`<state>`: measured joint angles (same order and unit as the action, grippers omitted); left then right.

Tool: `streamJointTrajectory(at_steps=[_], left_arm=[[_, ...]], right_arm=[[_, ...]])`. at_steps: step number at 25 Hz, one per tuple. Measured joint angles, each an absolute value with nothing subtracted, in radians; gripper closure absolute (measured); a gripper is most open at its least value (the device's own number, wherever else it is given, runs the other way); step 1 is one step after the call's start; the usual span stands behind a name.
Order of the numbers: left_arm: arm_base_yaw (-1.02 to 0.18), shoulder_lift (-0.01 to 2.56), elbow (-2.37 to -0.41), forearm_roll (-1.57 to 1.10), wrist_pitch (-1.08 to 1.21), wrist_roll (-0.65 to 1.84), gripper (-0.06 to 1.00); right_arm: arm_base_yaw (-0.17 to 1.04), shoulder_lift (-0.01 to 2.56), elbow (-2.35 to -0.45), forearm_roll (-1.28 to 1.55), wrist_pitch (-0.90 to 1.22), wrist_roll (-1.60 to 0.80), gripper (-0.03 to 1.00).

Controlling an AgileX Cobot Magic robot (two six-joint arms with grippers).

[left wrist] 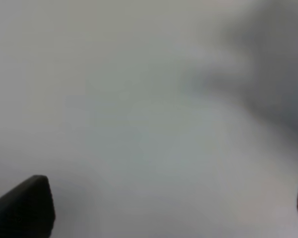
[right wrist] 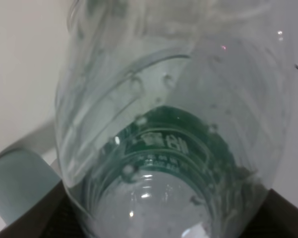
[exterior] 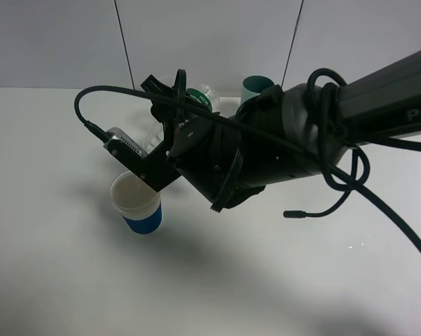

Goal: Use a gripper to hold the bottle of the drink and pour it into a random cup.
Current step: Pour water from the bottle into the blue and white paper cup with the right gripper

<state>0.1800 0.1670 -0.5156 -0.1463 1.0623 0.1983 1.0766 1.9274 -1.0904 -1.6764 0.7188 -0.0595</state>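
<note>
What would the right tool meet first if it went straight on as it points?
Probably the wall behind the table: the right tool, shut on the bottle, points up-left in the picture, toward the back, with tips behind and right of the blue-banded cup. Depth is unclear; it might instead reach the table.

White matte tabletop [exterior: 63, 273]; a soft grey shadow lies across the middle of the frame. Short cup with blue lower band and wide white rim [exterior: 136, 204] stands on it left of centre, cream-white inside. Plain teal-green cup [exterior: 256, 87] sits at upper centre near the table's back edge, well apart from the blue one; I cannot see its base. My left wrist view gives only blurred pale surface.
</note>
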Motion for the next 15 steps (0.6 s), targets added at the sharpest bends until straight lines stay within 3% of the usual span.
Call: streamJointTrajectory(at_steps=[15], left_arm=[[0.18,0.167,-0.516,-0.146,1.062,0.198,-0.05]], right_arm=[[1.077,1.927,-1.09,-1.699,0.696,-0.06,0.4]])
